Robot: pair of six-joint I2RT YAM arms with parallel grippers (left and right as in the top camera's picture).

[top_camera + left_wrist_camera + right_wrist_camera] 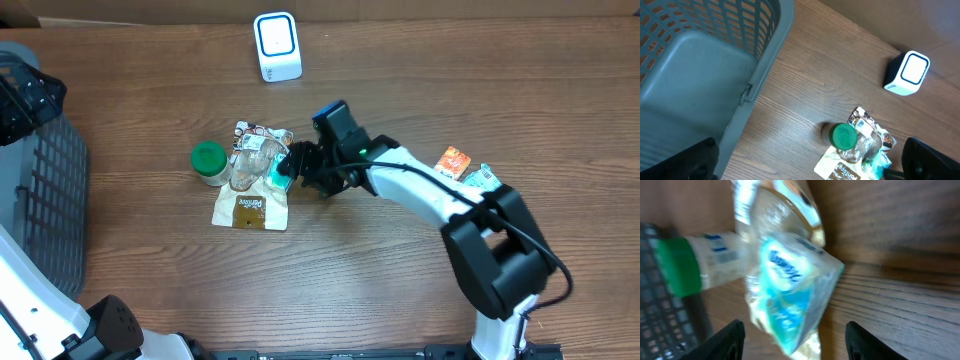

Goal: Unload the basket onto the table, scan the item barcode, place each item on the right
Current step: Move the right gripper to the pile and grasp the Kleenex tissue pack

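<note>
A small teal and white packet [278, 178] lies on the right edge of a pile of pouches [252, 205] in the middle of the table. My right gripper [295, 165] is open and low at that packet. In the right wrist view the teal packet [790, 290] sits between the two black fingertips [727, 340], with a gap on each side. The white and blue barcode scanner [277, 45] stands at the back of the table. My left gripper [810, 167] hangs wide open, high over the basket's edge, holding nothing.
A green-capped bottle [209, 162] stands against the pile's left side. A grey slatted basket [45, 190] fills the left edge of the table. Two small packets, one orange [455, 162] and one green and white [482, 178], lie beside the right arm.
</note>
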